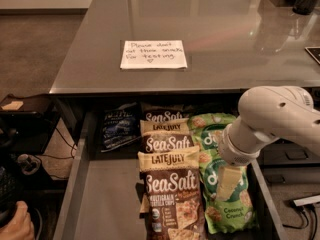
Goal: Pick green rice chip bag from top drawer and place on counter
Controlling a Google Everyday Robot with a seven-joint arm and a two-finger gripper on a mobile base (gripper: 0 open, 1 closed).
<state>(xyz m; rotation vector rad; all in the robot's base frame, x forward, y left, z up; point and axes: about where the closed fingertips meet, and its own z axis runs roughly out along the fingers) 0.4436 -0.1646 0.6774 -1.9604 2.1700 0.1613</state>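
The top drawer (105,199) is pulled out below the counter (210,19). Two green rice chip bags lie along its right side, one at the back (212,129) and one nearer the front (230,209). My gripper (227,181) hangs from the white arm (272,116) and points down onto the nearer green bag, at its upper half. It covers part of that bag's logo. The bag lies flat on the drawer floor.
Brown Sea Salt bags (170,189) overlap in a row left of the green bags. A dark blue-black bag (119,126) lies at the drawer's back left. A white handwritten note (153,54) lies on the counter. A person's hand (17,224) shows at the lower left.
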